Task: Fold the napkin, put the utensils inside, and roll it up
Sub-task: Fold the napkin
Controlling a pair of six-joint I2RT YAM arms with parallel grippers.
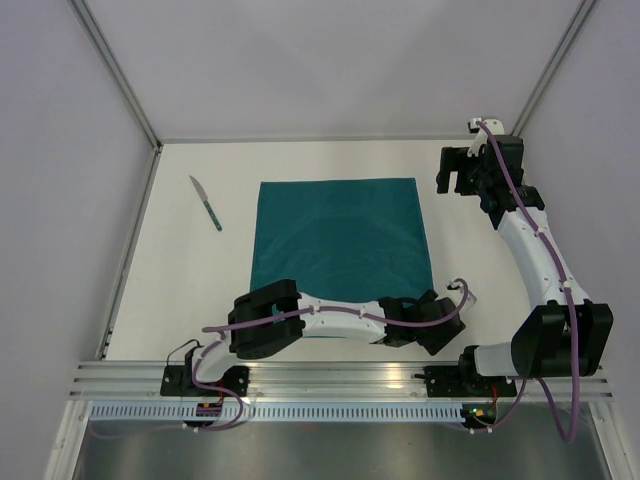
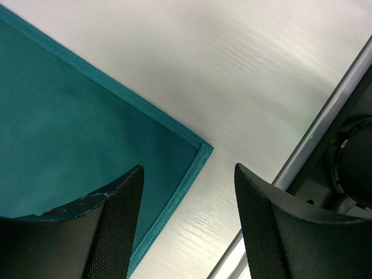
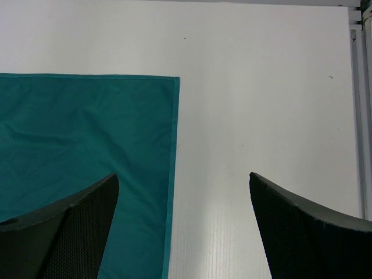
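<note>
Gaping wide and grasping nothing, your left fingers (image 2: 116,221) hover over the near right corner of the napkin (image 1: 340,235). Your right fingers (image 3: 81,232), likewise released, hang by its far right corner. It lies flat on the surface (image 1: 480,260), with one utensil (image 1: 206,202) well apart on its left.

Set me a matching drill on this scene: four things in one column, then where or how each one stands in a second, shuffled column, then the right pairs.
Column one:
1. napkin
2. knife
3. left pincer
4. right pincer

Column two:
A. open, beside the napkin's far right corner
B. spread flat, not yet folded
C. open, over the napkin's near right corner
D. lying left of the napkin, apart from it

Pairs: 1-B; 2-D; 3-C; 4-A
</note>
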